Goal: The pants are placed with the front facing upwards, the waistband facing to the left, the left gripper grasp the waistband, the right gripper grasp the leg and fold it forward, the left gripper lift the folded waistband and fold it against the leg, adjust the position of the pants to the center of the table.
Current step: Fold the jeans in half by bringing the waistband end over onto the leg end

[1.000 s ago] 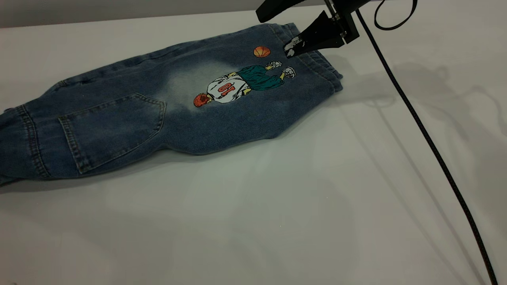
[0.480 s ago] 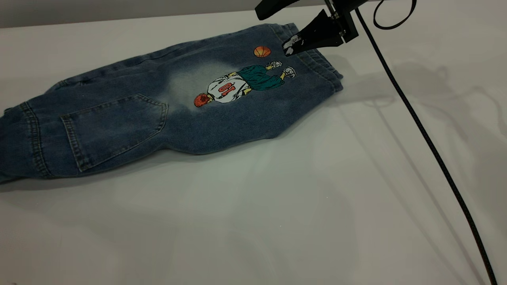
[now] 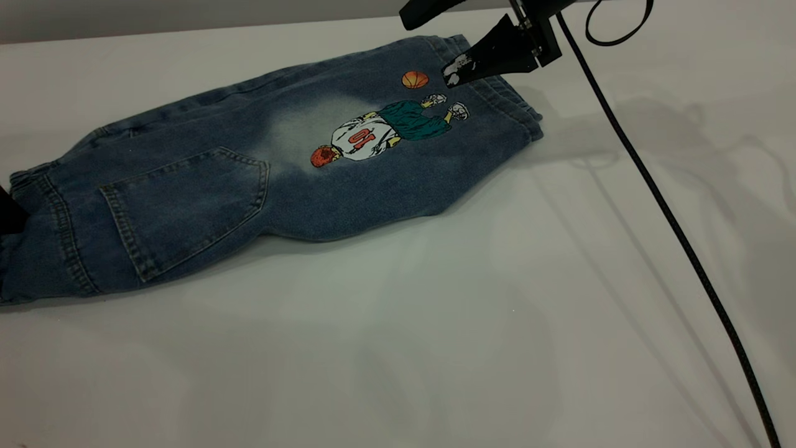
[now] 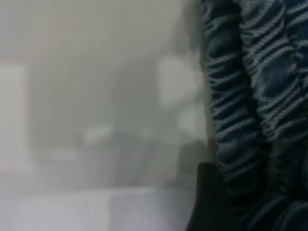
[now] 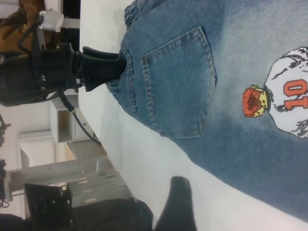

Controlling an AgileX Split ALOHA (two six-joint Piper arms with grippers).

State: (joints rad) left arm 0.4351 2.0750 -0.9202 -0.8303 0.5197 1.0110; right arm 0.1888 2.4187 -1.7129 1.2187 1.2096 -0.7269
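Pants (image 3: pixel 280 168): short blue denim, lying flat and folded lengthwise on the table (image 3: pixel 435 323), back side up; stretched from the exterior view's left edge toward the upper right.
Print (image 3: pixel 388 127): basketball player in a white "10" shirt and green shorts, with an orange ball (image 3: pixel 415 79) just beside the feet, near the hem end.
Pocket (image 3: pixel 186 205): stitched patch pocket between the print and the waistband end.
Waistband (image 4: pixel 250 96): gathered, ruched denim at the far left end of the pants; fills one side of the left wrist view.
Left gripper (image 5: pixel 118 72): at the waistband, black fingers reaching into the bunched fabric; apparently clamped on the waistband, seen best from the right wrist view; only a dark sliver at the exterior view's left edge.
Leg (image 3: pixel 472 106): hem end at upper right, lying flat on the table.
Right gripper (image 3: pixel 432 40): hovering over the leg hem, fingers spread apart, holding nothing; lower fingertip (image 3: pixel 457 68) scuffed white, just above the denim near the ball.
Cable (image 3: pixel 671 224): black, running from the right arm across the table toward the lower right.
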